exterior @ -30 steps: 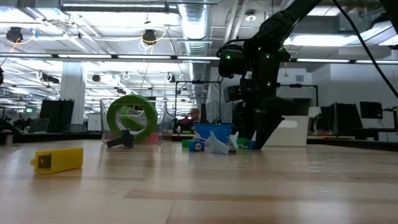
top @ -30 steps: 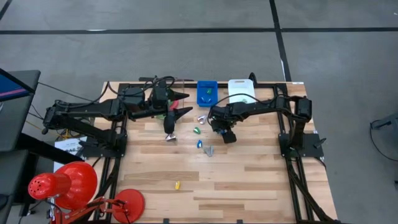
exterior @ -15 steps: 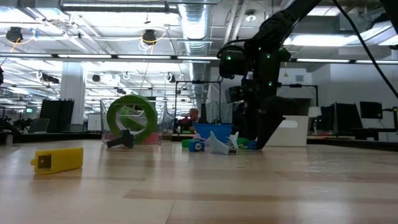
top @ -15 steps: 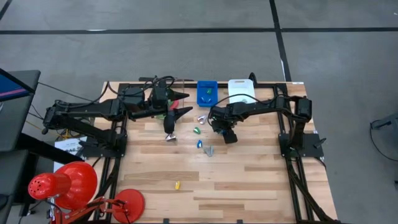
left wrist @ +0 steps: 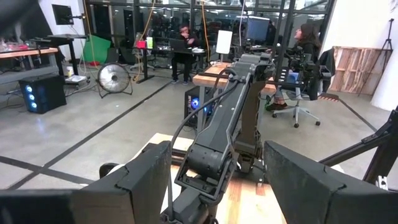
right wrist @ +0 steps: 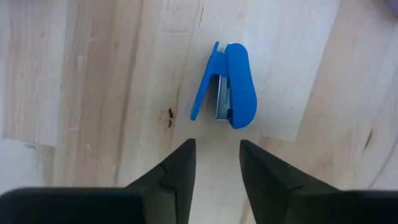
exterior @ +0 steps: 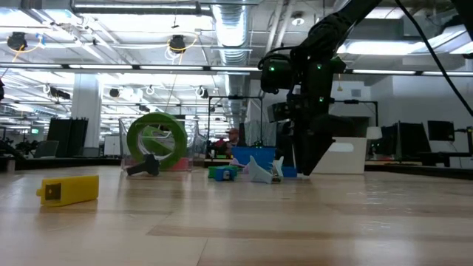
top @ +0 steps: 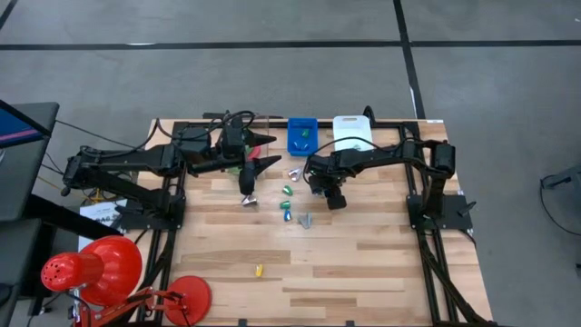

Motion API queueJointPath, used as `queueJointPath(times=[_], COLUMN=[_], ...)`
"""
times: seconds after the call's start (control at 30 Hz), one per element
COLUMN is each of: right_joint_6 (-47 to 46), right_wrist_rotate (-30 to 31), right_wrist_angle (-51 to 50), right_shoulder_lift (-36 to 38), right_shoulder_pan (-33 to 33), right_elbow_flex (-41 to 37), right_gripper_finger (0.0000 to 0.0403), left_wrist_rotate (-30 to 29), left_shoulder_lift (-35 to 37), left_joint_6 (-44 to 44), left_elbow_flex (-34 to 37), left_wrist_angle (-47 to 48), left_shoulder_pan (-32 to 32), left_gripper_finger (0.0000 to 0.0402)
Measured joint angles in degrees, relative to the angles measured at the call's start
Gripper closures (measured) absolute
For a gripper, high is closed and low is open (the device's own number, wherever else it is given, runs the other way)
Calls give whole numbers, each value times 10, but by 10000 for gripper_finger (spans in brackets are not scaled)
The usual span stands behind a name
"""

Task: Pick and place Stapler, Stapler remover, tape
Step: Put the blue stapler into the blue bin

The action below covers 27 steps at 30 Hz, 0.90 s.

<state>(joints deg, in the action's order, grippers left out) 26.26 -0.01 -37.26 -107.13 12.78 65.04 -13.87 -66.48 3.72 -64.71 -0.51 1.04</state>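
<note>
the right gripper's fingers have drawn closer together than a second ago, and in the low view a small green item has slid a little further away from that gripper, while the left arm has not moved. the right gripper points down at the wooden table, its two dark fingers now parted only by a narrow gap with bare wood between them; it has hold of nothing. the blue stapler lies flat on the boards just ahead of its fingertips, apart from them and slightly off line with the gap. the small green item and a silver piece lie near the right gripper, on its side toward the left arm. the left gripper hangs above the table's back part, its fingers spread wide and empty. a green tape roll stands on edge in the low view, well apart from the right gripper; whether anything holds it i cannot tell. beyond the right gripper, at the table's back edge, sit a blue bin and a white bin. a yellow item lies alone, well apart from both grippers.
</note>
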Motion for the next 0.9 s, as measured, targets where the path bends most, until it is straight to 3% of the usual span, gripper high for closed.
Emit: queueJointPath(times=[0.2, 0.37, 0.9], right_joint_6=[-9, -13, -64], right_wrist_rotate=[0, 0, 0], right_wrist_angle=[2, -8, -37], right_shoulder_lift=[0, 0, 71], right_shoulder_pan=[-1, -4, -30], right_elbow_flex=[0, 0, 18], right_gripper_finger=[302, 289, 140], left_wrist_rotate=[0, 0, 0], left_shoulder_lift=[0, 0, 0], left_joint_6=[0, 0, 0], left_elbow_flex=[0, 0, 0], left_wrist_angle=[0, 0, -2], left_shoulder_pan=[0, 0, 0], left_gripper_finger=[156, 156, 156])
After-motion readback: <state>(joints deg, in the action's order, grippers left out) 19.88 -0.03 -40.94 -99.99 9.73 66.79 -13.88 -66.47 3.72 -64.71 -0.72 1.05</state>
